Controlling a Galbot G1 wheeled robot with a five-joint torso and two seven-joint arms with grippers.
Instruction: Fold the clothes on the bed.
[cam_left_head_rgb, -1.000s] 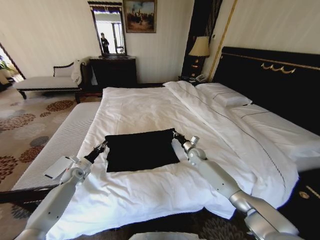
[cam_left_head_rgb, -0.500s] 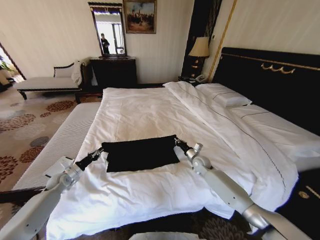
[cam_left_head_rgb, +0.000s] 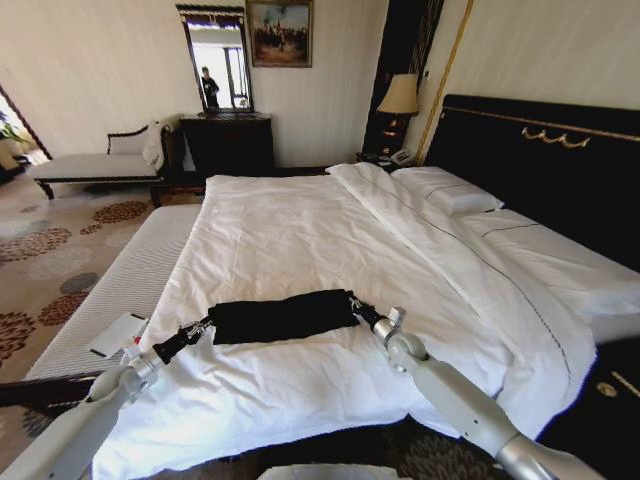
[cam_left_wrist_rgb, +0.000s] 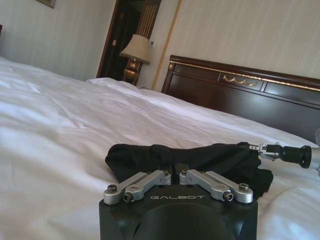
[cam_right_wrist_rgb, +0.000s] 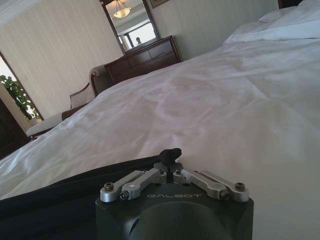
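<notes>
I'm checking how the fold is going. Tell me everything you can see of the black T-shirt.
The black T-shirt looks like soft matte cotton, gathered into a narrow, rumpled band lying across the white duvet near the foot of the bed. No lettering shows. The left gripper pinches one end and the right gripper the other.

black T-shirt, pinched by left hand, right hand

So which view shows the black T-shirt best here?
The head view: the whole black T-shirt lies as a narrow band on the bed, held between the left gripper and right gripper. The left wrist view shows it bunched; the right wrist view catches one pinched edge.
</notes>
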